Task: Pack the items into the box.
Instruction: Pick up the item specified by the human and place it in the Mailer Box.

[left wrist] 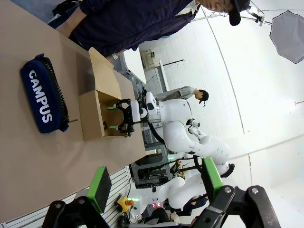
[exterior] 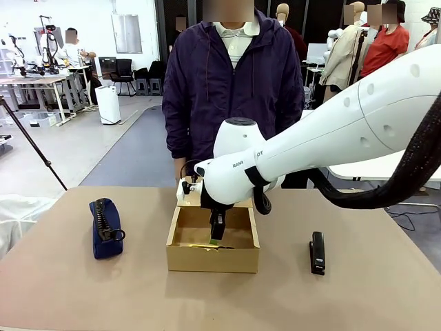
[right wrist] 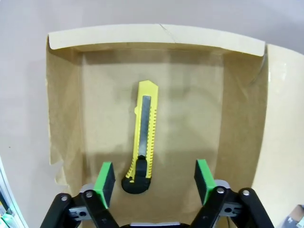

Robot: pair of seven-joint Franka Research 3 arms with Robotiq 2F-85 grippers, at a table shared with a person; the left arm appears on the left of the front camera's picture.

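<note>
The tan cardboard box (exterior: 213, 257) stands open at the table's middle, its flap up on the person's side. Inside it, a slim yellow cutter with a dark end (right wrist: 144, 137) lies flat on the box floor (right wrist: 190, 118). My right gripper (right wrist: 155, 181) hovers just above the cutter's dark end, open, with its green pads (right wrist: 105, 183) either side and not touching it. In the front view this gripper (exterior: 217, 234) dips into the box. The navy blue pouch (exterior: 105, 228) lies on the table left of the box. My left gripper (left wrist: 156, 183) is open with nothing in it, well back from the pouch (left wrist: 43, 101).
A black stapler (exterior: 317, 252) lies right of the box. A person in a dark jacket (exterior: 234, 76) stands at the far edge, directly behind the box. My right arm (exterior: 331, 145) crosses over the table from the right.
</note>
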